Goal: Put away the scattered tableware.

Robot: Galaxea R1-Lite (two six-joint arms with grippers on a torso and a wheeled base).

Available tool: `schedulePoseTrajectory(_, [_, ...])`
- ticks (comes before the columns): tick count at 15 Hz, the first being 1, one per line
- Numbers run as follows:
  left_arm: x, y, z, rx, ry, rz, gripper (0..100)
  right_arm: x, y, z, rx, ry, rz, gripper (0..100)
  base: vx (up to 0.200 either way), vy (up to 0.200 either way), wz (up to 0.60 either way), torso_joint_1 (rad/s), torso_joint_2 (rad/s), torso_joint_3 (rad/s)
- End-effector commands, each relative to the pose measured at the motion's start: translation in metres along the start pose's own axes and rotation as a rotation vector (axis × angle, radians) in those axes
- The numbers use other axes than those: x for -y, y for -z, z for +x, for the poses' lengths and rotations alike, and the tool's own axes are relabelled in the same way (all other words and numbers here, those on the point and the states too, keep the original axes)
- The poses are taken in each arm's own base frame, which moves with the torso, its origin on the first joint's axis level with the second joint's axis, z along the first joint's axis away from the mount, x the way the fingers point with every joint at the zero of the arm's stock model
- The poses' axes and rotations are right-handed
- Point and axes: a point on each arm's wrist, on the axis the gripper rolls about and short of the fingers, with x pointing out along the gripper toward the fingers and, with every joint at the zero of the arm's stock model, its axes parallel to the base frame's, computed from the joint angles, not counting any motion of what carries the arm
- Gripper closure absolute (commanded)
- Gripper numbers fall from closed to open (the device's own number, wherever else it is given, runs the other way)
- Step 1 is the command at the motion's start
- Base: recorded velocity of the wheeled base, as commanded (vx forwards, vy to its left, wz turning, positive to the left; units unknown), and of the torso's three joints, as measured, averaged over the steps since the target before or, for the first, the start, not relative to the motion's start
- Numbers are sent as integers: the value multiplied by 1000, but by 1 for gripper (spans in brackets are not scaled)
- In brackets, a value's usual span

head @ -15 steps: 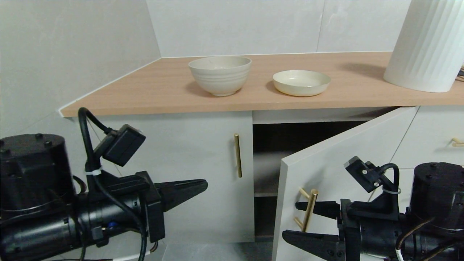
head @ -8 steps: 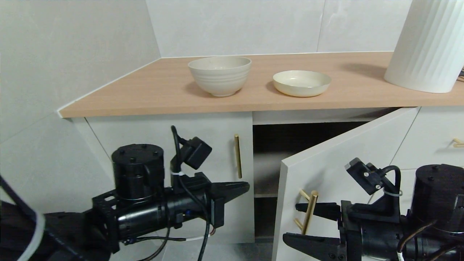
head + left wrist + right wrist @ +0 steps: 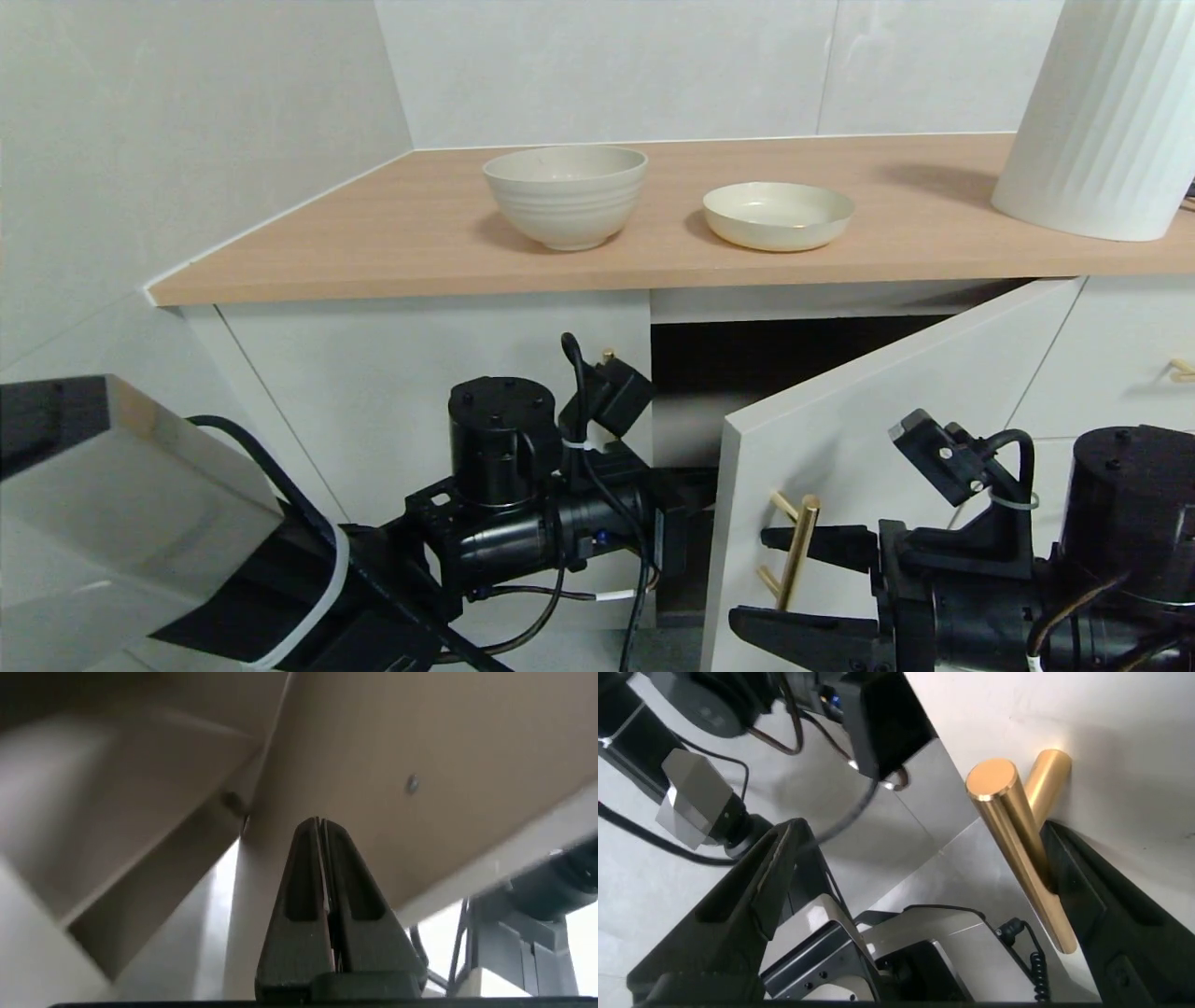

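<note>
On the wooden counter [image 3: 401,233] stand a cream ribbed bowl [image 3: 565,194] and, to its right, a shallow cream dish [image 3: 778,214]. Below them the cabinet door [image 3: 887,411] stands ajar. Its gold handle [image 3: 794,551] sits between the fingers of my right gripper [image 3: 794,586], which is open and not clamped on it. In the right wrist view the handle [image 3: 1018,831] lies nearer one finger [image 3: 1102,905]. My left arm [image 3: 541,523] extends into the gap behind the door. My left gripper [image 3: 320,831] is shut and empty, close to the door's inner face [image 3: 448,775].
A tall white ribbed vessel [image 3: 1102,112] stands at the counter's right end. The left cabinet door [image 3: 420,373] is closed. A shelf [image 3: 140,924] runs inside the open cabinet. Another gold handle [image 3: 1181,371] sits on the far right front. Tiled walls close the corner.
My left arm has swung right and forward, from beside the closed left door into the open cabinet gap. The right gripper has stayed around the handle, and the tableware has not moved.
</note>
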Motion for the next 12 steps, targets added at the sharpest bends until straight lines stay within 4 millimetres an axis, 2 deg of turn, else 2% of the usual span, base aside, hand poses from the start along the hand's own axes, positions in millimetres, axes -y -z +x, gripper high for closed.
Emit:
schedulePoseTrajectory(1, [5,4,7,6,21,-3,100,1,0,0,-1,5,1,0,0,0,0,0,0,0])
schedulePoseTrajectory(4, [10,3,8,19,38,-11,100,1,0,-1,2,9,-15,0,0,0,0,0,0,0])
schedulePoseTrajectory(7, [13,6,10,11,49,-13,100,14,-1,-6,12,70,-57,0,0,0,0,0,0,0])
schedulePoseTrajectory(9, [14,5,10,12,51,-14,100,19,-5,-13,42,119,-77,0,0,0,0,0,0,0])
schedulePoseTrajectory(12, [13,4,10,15,50,-13,100,7,1,-39,50,208,-67,0,0,0,0,0,0,0])
